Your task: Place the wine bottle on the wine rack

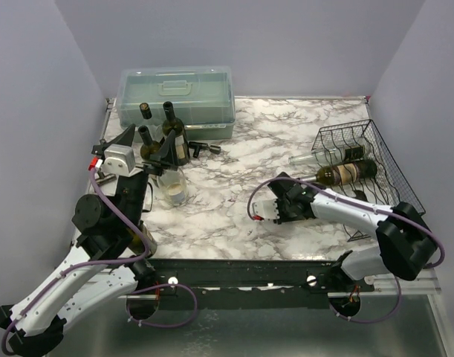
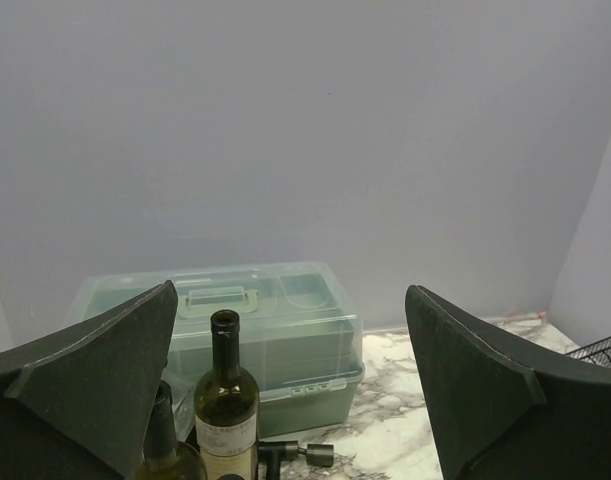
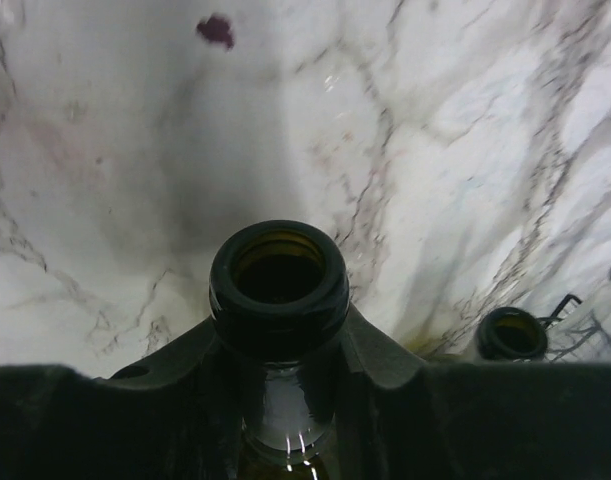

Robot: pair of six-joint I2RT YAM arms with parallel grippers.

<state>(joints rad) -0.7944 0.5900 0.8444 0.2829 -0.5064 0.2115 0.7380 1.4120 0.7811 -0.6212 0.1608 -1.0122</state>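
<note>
The black wire wine rack [image 1: 394, 167] stands at the right of the marble table. A dark wine bottle with a tan label [image 1: 347, 172] lies across it, its neck sticking out to the left, beside a clear bottle [image 1: 316, 157]. My right gripper [image 1: 284, 195] is shut on another dark bottle's neck; in the right wrist view its jaws clamp just under the open mouth [image 3: 279, 280], and the clear bottle's mouth [image 3: 510, 333] shows at the right. My left gripper [image 1: 145, 147] is open and empty, higher than the upright bottles [image 1: 173, 134] at the back left; one of them [image 2: 225, 405] stands ahead of its fingers.
A translucent grey-green plastic box with a handle [image 1: 178, 100] stands at the back left behind three upright bottles. A dark corkscrew [image 1: 203, 149] lies to their right and shows in the left wrist view [image 2: 297, 455]. A clear glass [image 1: 173, 190] stands in front of the bottles.
</note>
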